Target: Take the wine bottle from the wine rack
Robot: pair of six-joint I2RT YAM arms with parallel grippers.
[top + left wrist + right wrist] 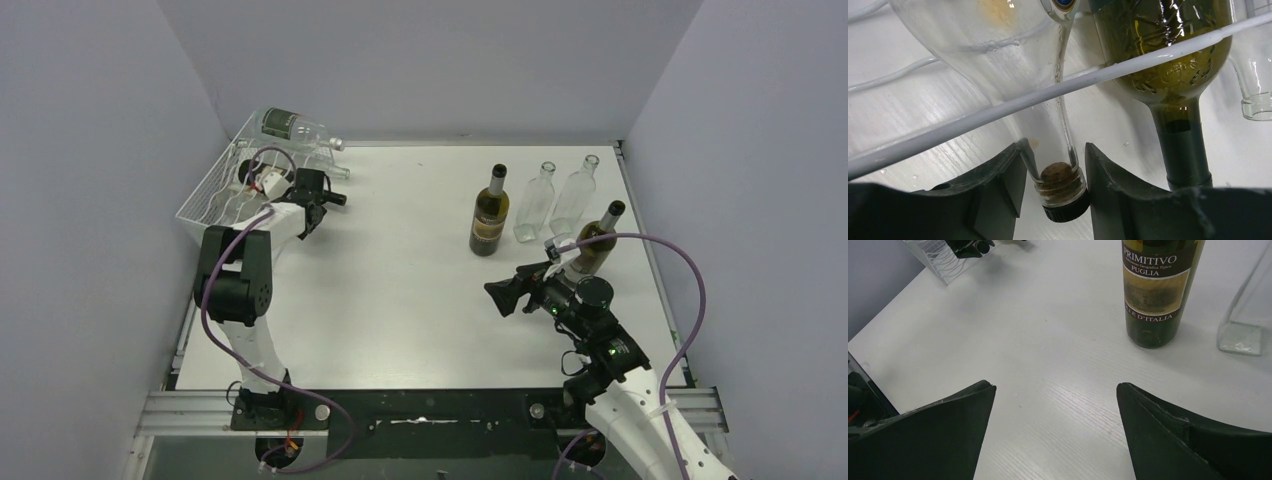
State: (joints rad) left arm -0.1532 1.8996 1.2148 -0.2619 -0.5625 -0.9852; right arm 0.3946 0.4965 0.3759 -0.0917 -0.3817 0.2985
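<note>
Where the white tabletop [400, 280] meets grey walls [430, 60], the wine rack [215, 195] cradles the wine bottle [998, 50]; our left tool [1055, 150] pinches its neck, our right tool [1055, 385] gapes wide.

Left arm [250, 348], right arm [626, 405] alike — white links, black joints, purple cables [694, 290]

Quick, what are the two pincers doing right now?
Left pincer: closed on the corked clear bottle at its neck.
Right pincer: open, holding nothing.
</note>
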